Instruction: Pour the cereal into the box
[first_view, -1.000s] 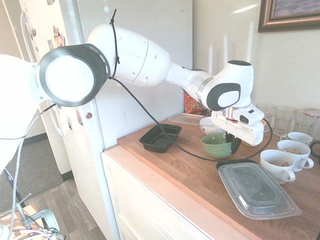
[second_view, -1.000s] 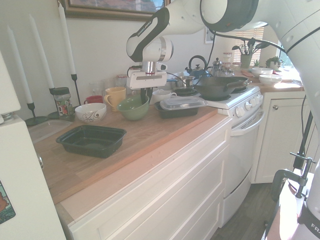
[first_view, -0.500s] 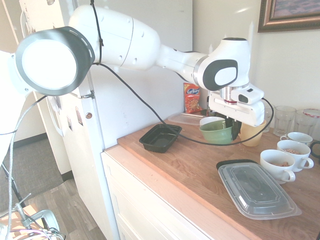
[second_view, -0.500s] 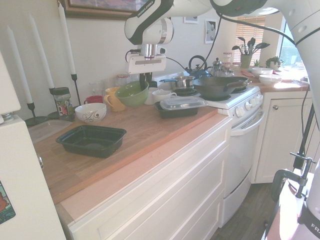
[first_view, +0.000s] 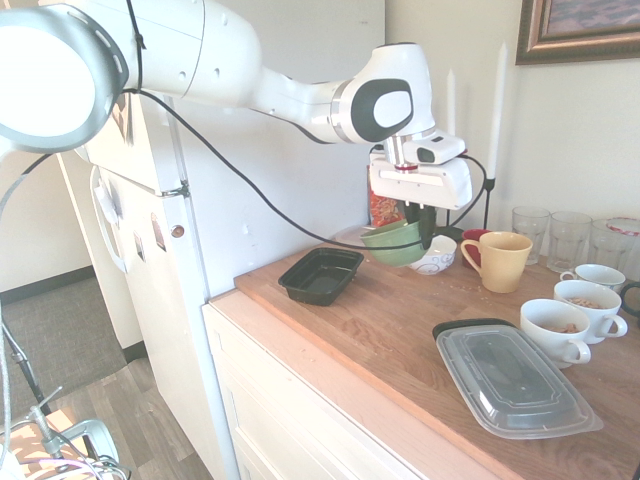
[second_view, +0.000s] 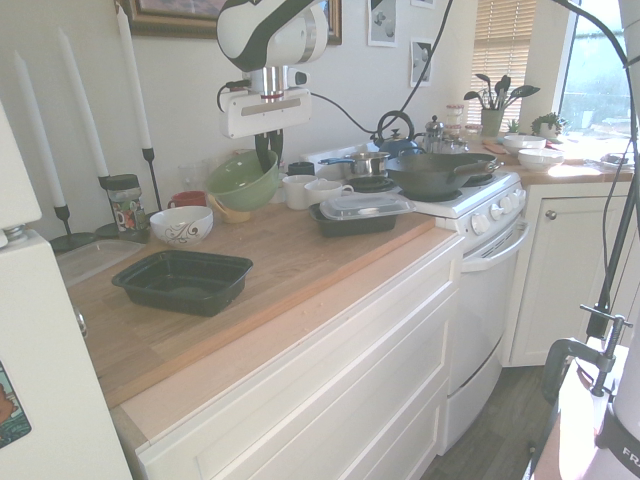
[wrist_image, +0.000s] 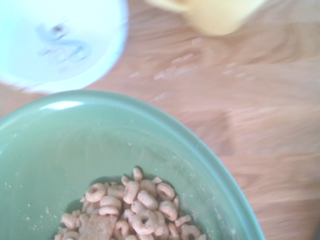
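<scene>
Nearest us on the counter (first_view: 380, 330), the box (first_view: 321, 275) sits empty, well apart from our load. Beyond it our gripper (first_view: 425, 225) is clamped on the rim of the green bowl (first_view: 396, 243), carried tilted in the air. Only the wrist view shows the cereal (wrist_image: 132, 210) heaped inside it; the exterior views hide it.

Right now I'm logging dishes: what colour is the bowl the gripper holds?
Green; the bowl, clamped in the gripper, shows best in the second exterior view.
</scene>
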